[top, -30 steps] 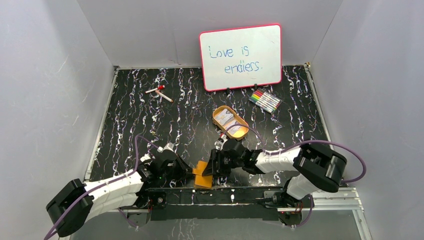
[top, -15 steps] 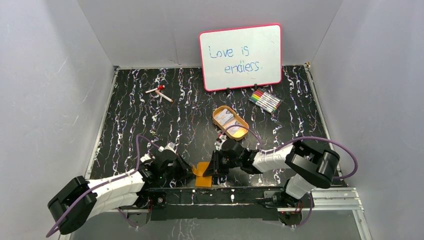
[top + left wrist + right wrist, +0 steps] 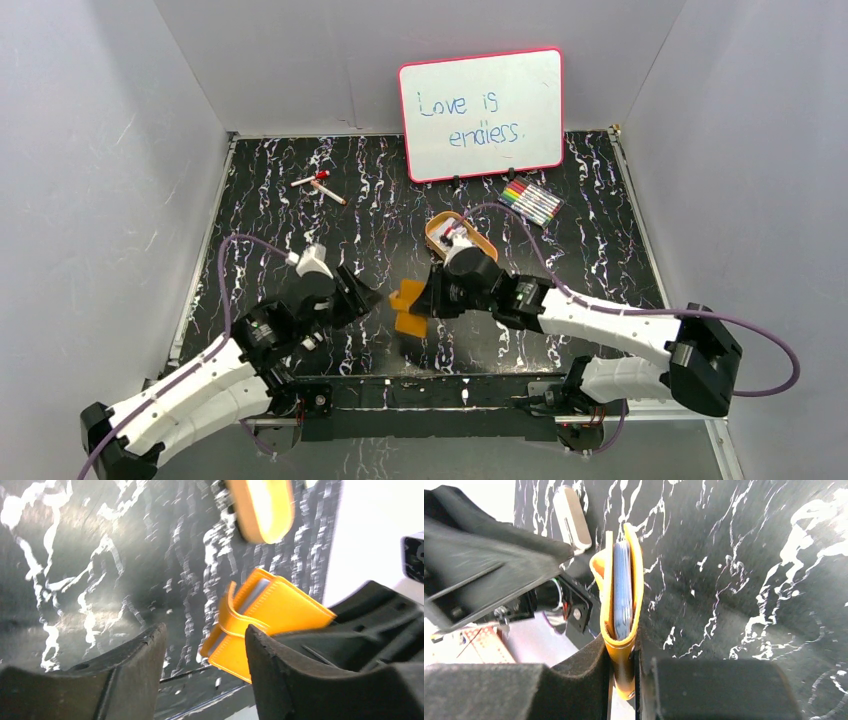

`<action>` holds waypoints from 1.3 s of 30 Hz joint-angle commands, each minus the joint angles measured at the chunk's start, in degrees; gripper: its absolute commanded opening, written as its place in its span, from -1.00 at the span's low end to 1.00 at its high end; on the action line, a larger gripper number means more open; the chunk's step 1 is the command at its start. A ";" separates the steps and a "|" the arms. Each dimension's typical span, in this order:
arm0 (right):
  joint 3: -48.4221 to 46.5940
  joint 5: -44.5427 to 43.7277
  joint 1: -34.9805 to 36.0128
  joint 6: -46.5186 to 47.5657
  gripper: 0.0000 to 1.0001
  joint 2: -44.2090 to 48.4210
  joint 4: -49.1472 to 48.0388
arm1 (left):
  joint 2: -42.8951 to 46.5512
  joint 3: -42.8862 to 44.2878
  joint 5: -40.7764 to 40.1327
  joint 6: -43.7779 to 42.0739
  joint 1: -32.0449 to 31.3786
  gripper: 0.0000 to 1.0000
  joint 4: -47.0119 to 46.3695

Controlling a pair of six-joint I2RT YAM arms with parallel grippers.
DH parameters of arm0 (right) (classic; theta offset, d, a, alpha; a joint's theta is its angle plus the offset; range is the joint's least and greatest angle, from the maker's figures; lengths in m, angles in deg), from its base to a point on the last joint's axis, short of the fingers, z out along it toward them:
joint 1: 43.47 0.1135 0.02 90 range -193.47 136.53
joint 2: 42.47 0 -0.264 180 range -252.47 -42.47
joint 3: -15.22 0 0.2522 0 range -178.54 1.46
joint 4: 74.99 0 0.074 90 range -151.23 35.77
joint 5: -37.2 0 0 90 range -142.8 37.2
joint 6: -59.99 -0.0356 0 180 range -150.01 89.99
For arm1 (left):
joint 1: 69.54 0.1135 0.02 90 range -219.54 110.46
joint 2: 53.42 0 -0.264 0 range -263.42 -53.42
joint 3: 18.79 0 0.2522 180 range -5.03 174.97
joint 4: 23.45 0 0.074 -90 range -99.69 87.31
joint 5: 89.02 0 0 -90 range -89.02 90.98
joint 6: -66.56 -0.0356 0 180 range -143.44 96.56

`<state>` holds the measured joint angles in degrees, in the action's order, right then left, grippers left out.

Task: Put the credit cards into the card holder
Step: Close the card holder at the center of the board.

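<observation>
**Card holder pinched in my right pincer, left pincer standing open**

My right pincer (image 3: 428, 300) is clamped on the card holder (image 3: 407, 312), raised over the near middle of the black, white-veined table (image 3: 300, 240). From my right wrist I see both fingers pressed against the tan-orange leather at one end of the fold, the holder (image 3: 624, 570) standing on edge and slightly agape, with blue-grey pocket layers showing between its two covers. I cannot tell whether a card sits among those layers.

My left pincer (image 3: 368, 297) is just beside the holder on its left, and its jaws are parted with nothing between them. From the left wrist, the holder (image 3: 280, 612) shows just past my right-hand finger (image 3: 280, 675); I cannot tell whether it touches.

Behind my right arm lies the oval yellow-orange tray (image 3: 433, 230), partly covered by the wrist. In the left wrist view the tray (image 3: 250, 522) is too blurred for me to make out any credit cards in it.

At the far edge a pink-framed whiteboard (image 3: 482, 112) stands upright, with "Love is endless." handwritten in blue. A row of coloured markers (image 3: 530, 202) lies just in front of its right end. Two loose pens (image 3: 318, 185), one red-capped, lie crossed at the far left.
</observation>
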<state>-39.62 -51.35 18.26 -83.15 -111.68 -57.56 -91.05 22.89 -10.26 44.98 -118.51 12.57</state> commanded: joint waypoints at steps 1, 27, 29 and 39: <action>-12.52 -12.38 0.03 4.00 -1.00 -0.81 16.77 | -0.35 9.83 -4.45 -15.62 -0.08 0.27 3.08; -67.88 -19.81 -10.23 -21.24 -1.00 -27.12 56.33 | -13.42 32.38 3.49 -76.74 -0.62 0.75 -6.72; -67.82 -18.92 -10.65 -22.34 -1.00 -27.25 55.73 | -15.23 32.36 3.48 -78.60 -0.97 0.75 -8.03; -69.56 -17.46 -11.19 -24.06 -1.00 -28.25 55.49 | -21.14 31.80 -0.54 -91.57 -8.14 0.72 -13.23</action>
<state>-105.54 -68.81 7.27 -105.10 -140.21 -2.29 -111.14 53.32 -8.53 -38.67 -123.56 2.80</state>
